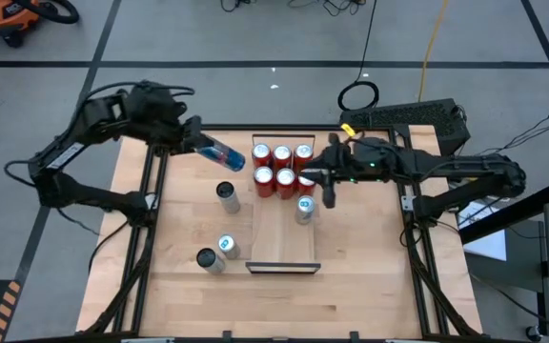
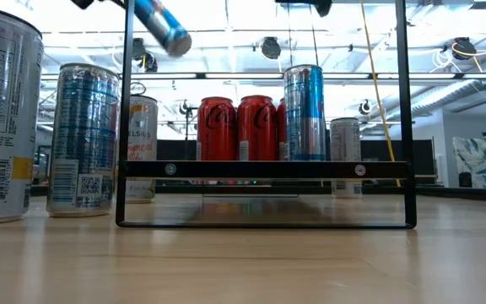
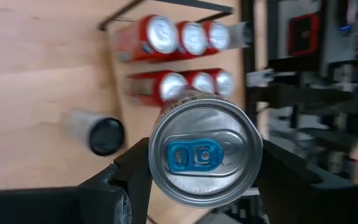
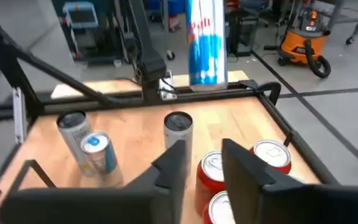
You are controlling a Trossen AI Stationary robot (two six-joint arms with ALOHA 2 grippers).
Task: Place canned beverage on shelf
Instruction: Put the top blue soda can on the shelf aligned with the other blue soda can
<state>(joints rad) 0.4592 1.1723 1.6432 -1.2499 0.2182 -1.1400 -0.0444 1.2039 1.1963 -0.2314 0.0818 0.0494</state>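
My left gripper (image 1: 196,140) is shut on a blue-and-silver can (image 1: 225,153), held high over the table's far left part. The can is also in the low view (image 2: 164,25) and the right wrist view (image 4: 205,43). The shelf (image 1: 279,238), a light-wood board, lies mid-table. Several red cans (image 1: 281,170) stand on its far end, and a blue-and-silver can (image 1: 304,207) stands just nearer. My right gripper (image 4: 201,152) hovers open above the shelf's right side (image 1: 329,196), next to that can, with nothing between its fingers. My left gripper pinches the can's round wall (image 3: 157,186) between its two fingers (image 3: 132,174), one on each side. The lid with its blue tab (image 3: 194,155) faces the wrist camera. The can is lifted clear of the table and tilted, its free end slanting down toward the shelf (image 2: 175,40).
Three loose cans stand on the table left of the shelf: a dark-topped one (image 1: 227,195), one with a blue tab (image 1: 227,246) and another beside it (image 1: 210,259). Black rails (image 1: 151,205) frame the tabletop. Bare wood lies toward the near edge.
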